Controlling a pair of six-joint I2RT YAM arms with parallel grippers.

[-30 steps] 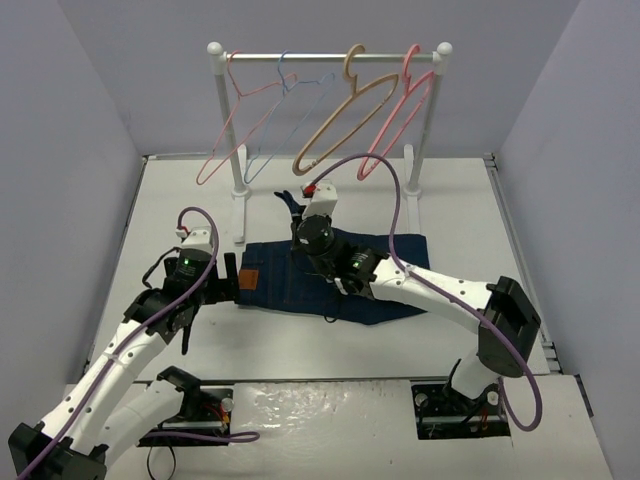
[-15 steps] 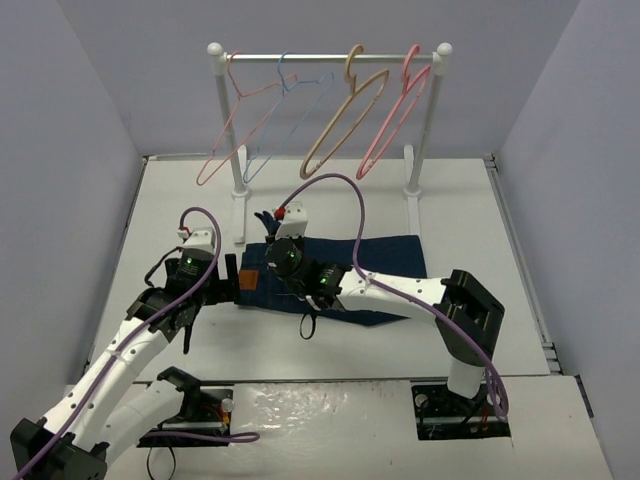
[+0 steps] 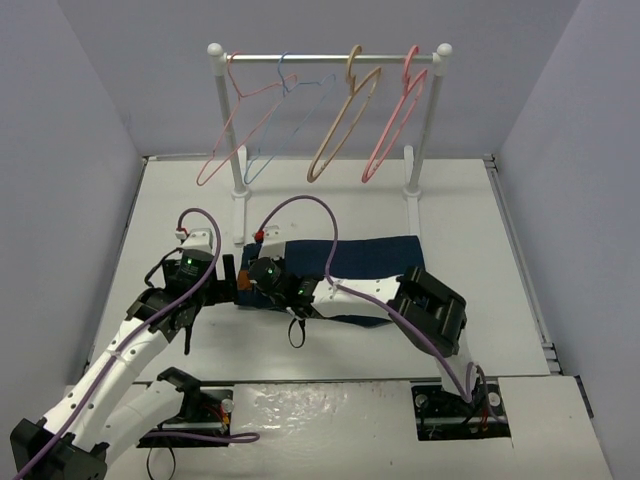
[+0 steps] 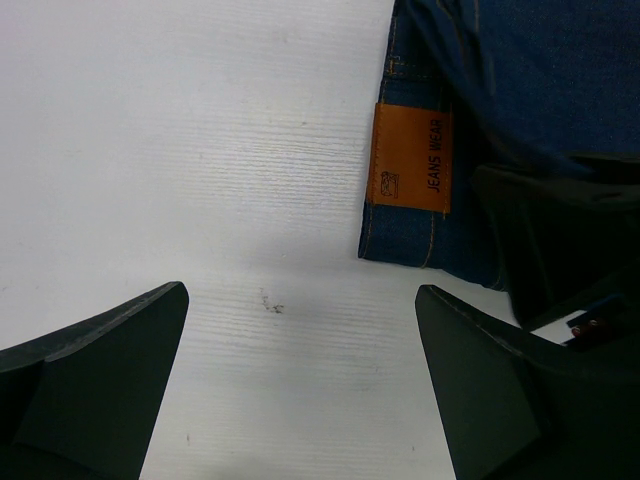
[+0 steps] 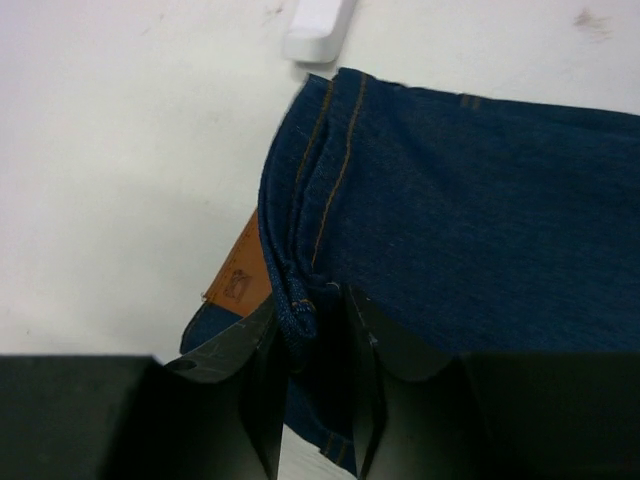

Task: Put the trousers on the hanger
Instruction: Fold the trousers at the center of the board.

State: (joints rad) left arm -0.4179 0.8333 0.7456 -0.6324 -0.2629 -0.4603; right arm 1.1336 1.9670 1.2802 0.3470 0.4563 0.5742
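Trousers fold clamped in right pincer; left pincer apart beside; rack behind.

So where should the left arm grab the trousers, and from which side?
Probably the waistband end of the trousers, by the orange patch. They lie folded flat, that stitched edge facing the open left gripper, so come in low from the left, sliding one finger under. The right gripper pinches the leg end nearby; stay clear of it.
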